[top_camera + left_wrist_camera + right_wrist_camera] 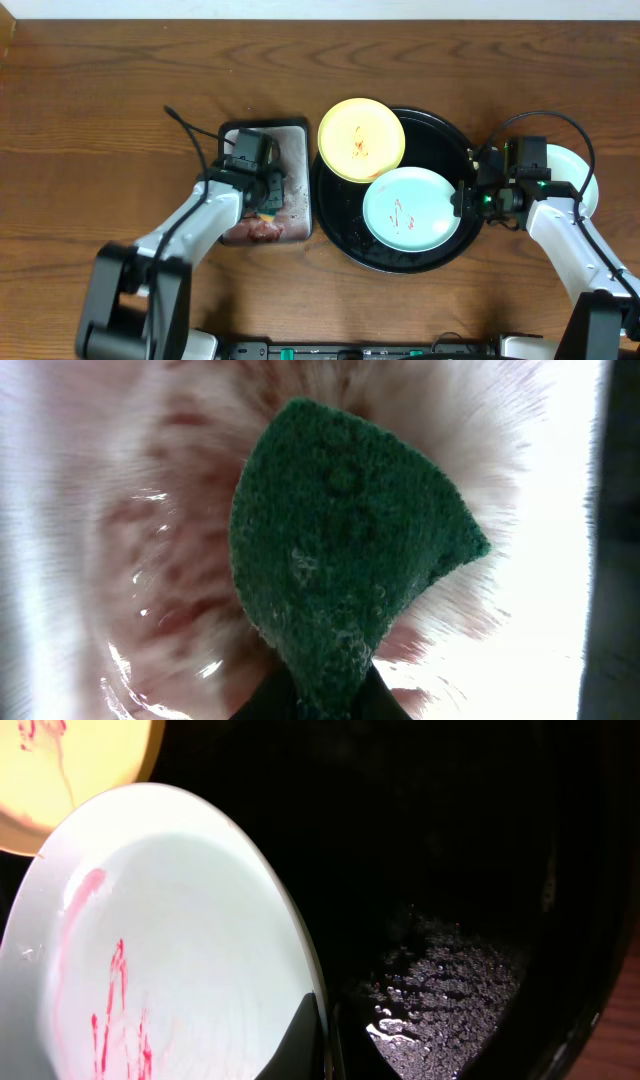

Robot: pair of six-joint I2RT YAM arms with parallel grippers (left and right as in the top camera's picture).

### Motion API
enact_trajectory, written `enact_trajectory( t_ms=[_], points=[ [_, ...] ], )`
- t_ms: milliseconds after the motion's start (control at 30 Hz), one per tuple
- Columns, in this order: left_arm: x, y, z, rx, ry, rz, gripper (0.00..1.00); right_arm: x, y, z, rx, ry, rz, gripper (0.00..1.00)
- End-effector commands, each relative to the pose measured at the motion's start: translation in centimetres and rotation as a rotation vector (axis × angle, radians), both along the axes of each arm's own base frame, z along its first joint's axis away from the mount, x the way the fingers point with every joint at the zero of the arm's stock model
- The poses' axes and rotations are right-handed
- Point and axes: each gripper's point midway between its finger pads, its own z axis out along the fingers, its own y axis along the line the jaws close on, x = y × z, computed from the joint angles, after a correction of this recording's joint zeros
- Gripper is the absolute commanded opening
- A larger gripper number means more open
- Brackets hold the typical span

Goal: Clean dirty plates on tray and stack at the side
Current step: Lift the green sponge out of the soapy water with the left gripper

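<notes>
Left fingers (262,710) are closed on a green sponge (340,540), w/ only their dark tips showing at the bottom edge. Behind it is a blurred pinkish wet surface, prob. the grey tray (295,135) they hang over. Right fingers (298,1038) pinch the rim of a blue-green plate (170,950) w/ red smears; both fingers show, 1 on each side of it. That plate sits in the black tray (450,990). Yellow plate (361,139), also smeared, overlaps the tray's far-left rim. A 3rd plate (578,175) lies on the desk (100,80) right of the tray, mostly hidden by the right arm, colour unclear.
</notes>
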Motion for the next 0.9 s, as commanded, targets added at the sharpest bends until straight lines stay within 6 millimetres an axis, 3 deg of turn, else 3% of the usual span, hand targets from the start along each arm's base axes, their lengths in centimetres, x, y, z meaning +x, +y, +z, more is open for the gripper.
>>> enact_trajectory(
  t_ms=[0, 200, 400, 633, 867],
  points=[
    [1.0, 1.2, 4.3, -0.044, -0.113, 0.108, 0.07, -0.3, -0.2, -0.5, -0.031, 0.016, -0.011, 0.01],
    [1.1, 1.0, 8.3, -0.271, -0.170, 0.116, 0.07, 0.2, -1.7, -0.8, -0.114, 0.002, -0.035, 0.01],
    [0.9, 0.5, 10.1, -0.492, -0.178, 0.012, 0.07, 0.2, -1.6, -0.7, -0.119, -0.007, -0.018, 0.01],
    [0.4, 0.2, 13.7, -0.724, -0.275, -0.169, 0.07, 0.1, -0.3, -0.7, -0.120, -0.010, 0.024, 0.01],
    [0.3, 0.3, 14.2, -0.736, -0.307, -0.209, 0.07, 0.2, 0.2, -0.7, -0.120, -0.019, 0.038, 0.01]
  ],
)
